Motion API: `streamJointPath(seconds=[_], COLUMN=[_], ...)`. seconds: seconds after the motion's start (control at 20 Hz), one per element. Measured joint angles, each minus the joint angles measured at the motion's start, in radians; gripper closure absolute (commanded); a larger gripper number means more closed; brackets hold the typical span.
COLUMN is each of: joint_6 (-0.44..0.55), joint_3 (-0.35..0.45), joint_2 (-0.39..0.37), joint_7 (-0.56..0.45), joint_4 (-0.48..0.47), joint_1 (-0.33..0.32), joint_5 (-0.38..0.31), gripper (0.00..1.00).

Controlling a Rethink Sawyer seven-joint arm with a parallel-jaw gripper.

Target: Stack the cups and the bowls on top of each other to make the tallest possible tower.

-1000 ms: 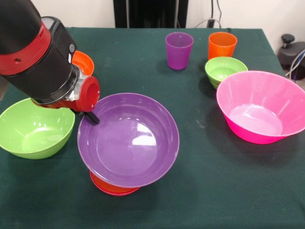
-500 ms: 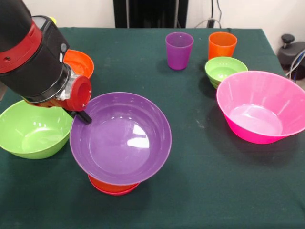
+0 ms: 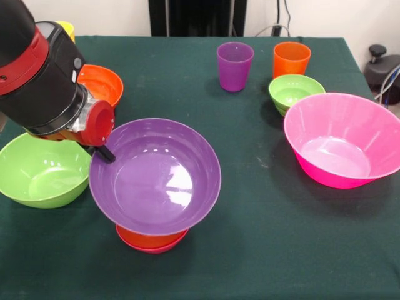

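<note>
My gripper (image 3: 104,153) grips the left rim of the large purple bowl (image 3: 156,178); one black finger (image 3: 106,155) shows at the rim. The purple bowl sits slightly tilted on or just above the tower (image 3: 152,240), a small red-magenta bowl with a small orange bowl in it, and covers most of it. The large lime green bowl (image 3: 44,172) is to the left, the orange bowl (image 3: 101,84) behind the arm. The purple cup (image 3: 234,65), orange cup (image 3: 291,59) and small green bowl (image 3: 295,92) stand at the far right. The yellow cup (image 3: 66,29) peeks out behind the arm.
The huge pink bowl (image 3: 344,140) stands at the right edge of the green tablecloth (image 3: 262,237). My thick red and black arm (image 3: 44,75) hangs over the left side, above the lime green bowl.
My arm and the purple bowl have moved a little to the left. The bowl now sits more level and more centred over the small stack.
</note>
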Motion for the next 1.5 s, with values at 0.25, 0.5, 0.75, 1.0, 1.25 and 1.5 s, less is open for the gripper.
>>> streamJointPath(seconds=[0.25,0.5,0.75,1.0,1.25,1.5], joint_6=[0.0,0.0,0.0,0.0,0.0,0.0], joint_3=[0.0,0.0,0.0,0.0,0.0,0.0], joint_2=[0.002,0.006,0.008,0.008,0.008,0.008], joint_7=[-0.009,-0.027,-0.038,-0.048,-0.054,-0.054], joint_4=[-0.006,-0.019,-0.043,-0.056,-0.056,-0.056], joint_1=[0.0,0.0,0.0,0.0,0.0,0.0], joint_5=[-0.004,-0.008,-0.028,-0.033,-0.034,-0.034], gripper=[1.0,0.0,0.0,0.0,0.0,0.0])
